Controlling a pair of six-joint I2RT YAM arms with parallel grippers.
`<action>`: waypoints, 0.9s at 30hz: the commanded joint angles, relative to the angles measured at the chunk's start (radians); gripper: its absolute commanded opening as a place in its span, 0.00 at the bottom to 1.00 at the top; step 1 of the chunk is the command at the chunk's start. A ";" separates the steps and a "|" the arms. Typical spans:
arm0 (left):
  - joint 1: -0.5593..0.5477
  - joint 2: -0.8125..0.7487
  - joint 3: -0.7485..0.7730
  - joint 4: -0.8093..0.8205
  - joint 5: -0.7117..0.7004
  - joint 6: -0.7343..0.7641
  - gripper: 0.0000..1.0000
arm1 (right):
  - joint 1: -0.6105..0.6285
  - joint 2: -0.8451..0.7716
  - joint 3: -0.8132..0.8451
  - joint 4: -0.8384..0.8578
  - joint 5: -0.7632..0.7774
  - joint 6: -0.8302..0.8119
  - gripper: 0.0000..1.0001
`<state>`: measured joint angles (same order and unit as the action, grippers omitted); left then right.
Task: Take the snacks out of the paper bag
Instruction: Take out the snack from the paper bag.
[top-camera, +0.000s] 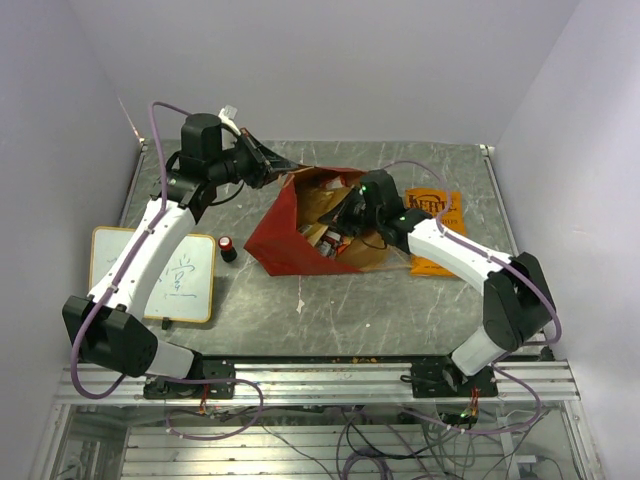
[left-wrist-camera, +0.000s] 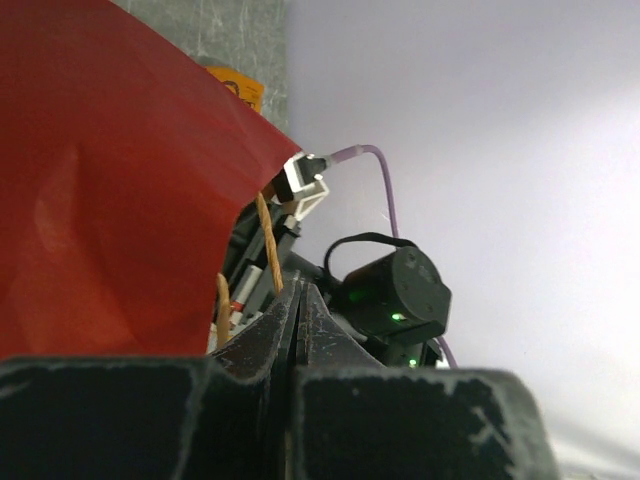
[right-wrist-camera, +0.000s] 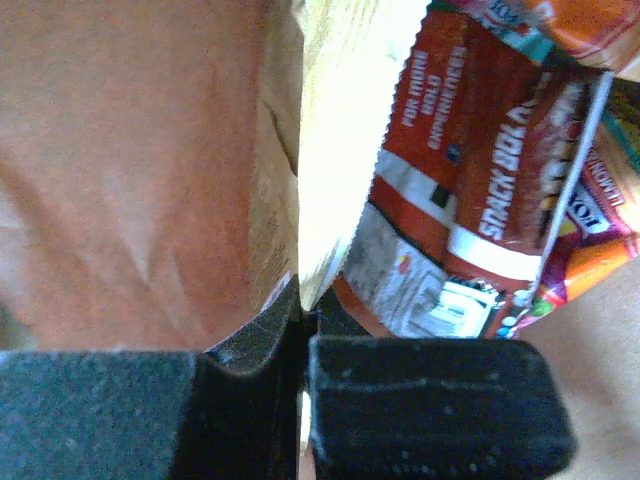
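Observation:
The red paper bag (top-camera: 272, 238) lies on its side, with its brown kraft mouth facing right. My left gripper (top-camera: 268, 160) is at the bag's upper back corner and is shut on a thin cord handle (left-wrist-camera: 266, 240), beside the red wall (left-wrist-camera: 110, 180). My right gripper (top-camera: 335, 222) reaches into the mouth. In the right wrist view the right gripper (right-wrist-camera: 305, 300) is shut on the serrated edge of a pale yellow packet (right-wrist-camera: 345, 130). A red snack packet (right-wrist-camera: 470, 180) lies just to its right and the kraft wall (right-wrist-camera: 130, 160) to its left. An orange chip bag (top-camera: 438, 215) lies on the table right of the bag.
A yellow-framed whiteboard (top-camera: 170, 270) lies at the left. A small red-and-black cylinder (top-camera: 228, 248) stands between it and the bag. Walls close in the table at the back and on both sides. The right arm's dark joint (left-wrist-camera: 395, 290) shows in the left wrist view.

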<state>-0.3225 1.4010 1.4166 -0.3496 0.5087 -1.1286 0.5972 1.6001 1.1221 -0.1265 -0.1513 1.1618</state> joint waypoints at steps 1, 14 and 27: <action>-0.006 -0.034 0.036 -0.032 -0.001 0.044 0.07 | -0.001 -0.075 0.057 -0.011 -0.022 -0.016 0.00; 0.027 0.012 0.094 -0.057 0.019 0.090 0.07 | -0.001 -0.153 0.142 -0.057 -0.058 -0.050 0.00; 0.152 0.016 0.112 -0.045 0.097 0.103 0.07 | -0.005 -0.078 0.403 -0.171 -0.112 -0.134 0.00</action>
<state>-0.2073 1.4178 1.4788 -0.4019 0.5411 -1.0470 0.5949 1.5093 1.4284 -0.3035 -0.2230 1.0538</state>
